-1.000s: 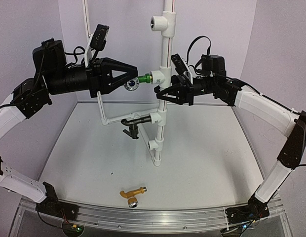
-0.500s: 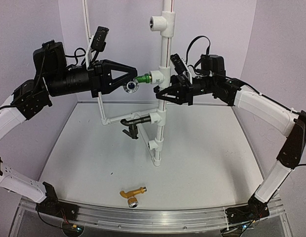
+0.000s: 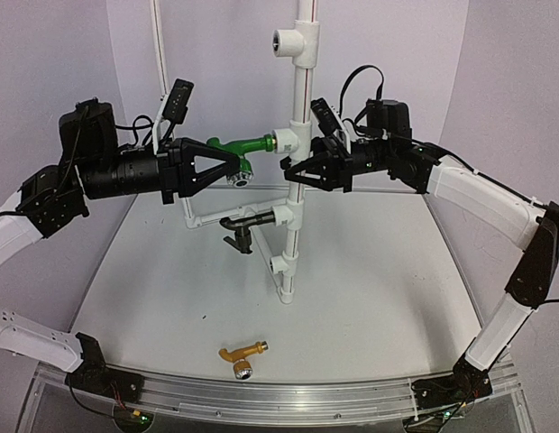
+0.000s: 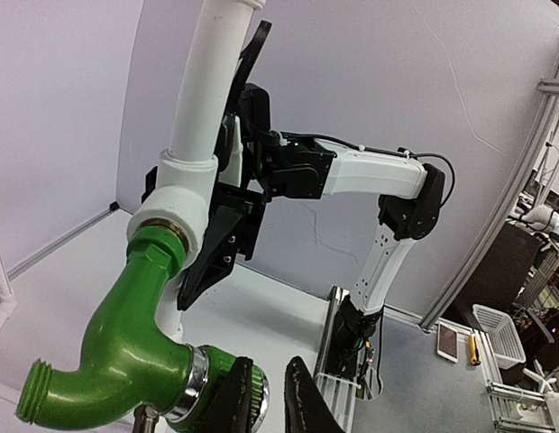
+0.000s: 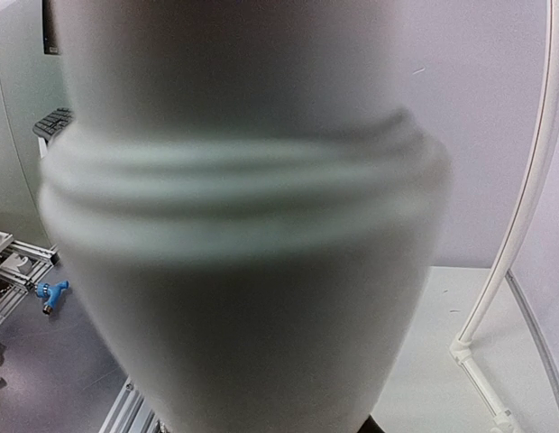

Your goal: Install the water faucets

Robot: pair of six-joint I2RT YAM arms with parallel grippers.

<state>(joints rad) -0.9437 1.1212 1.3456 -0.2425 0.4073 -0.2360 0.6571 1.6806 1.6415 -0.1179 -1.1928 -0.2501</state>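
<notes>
1. The green faucet [image 3: 248, 143] has its threaded end in the mid tee [image 3: 288, 140] on the pipe [image 3: 304, 90]. Its spout points away to the left, with the knob on the underside.
2. The left gripper [image 3: 236, 170] is at the knob end with its jaws narrow. In the left wrist view one of the fingers [image 4: 302, 410] has a sliver of light between it and the knob, and the other overlaps the knob. It's probably pinching, but I can't tell if the grip is firm. My read is that it takes the knob end because that gives leverage to spin the body into the thread.
3. The right gripper [image 3: 295, 169] is clamped on the pipe just below the mid tee. It's likely bracing the pipe so it doesn't twist or flex under the screwing torque.
4. The black faucet [image 3: 241, 225] is seated on the lower tee and looks done.
5. The orange faucet [image 3: 239, 354] lies loose on the table [image 3: 370, 289] near the front edge, well apart from the pipe. The top tee [image 3: 295, 39] has an open port, presumably for this one.
6. Hidden or unclear:
   - The right wrist view is filled with blurred white pipe, so it shows no fingers and no thread.
   - Thread engagement at the mid tee can't be judged. The collar meets the tee face, but the depth isn't visible.
   - The left wrist view cuts the fingers off at the bottom edge.
   - A small blue item [image 5: 52, 294] sits off the table in the right wrist view and is too small to identify.
</notes>
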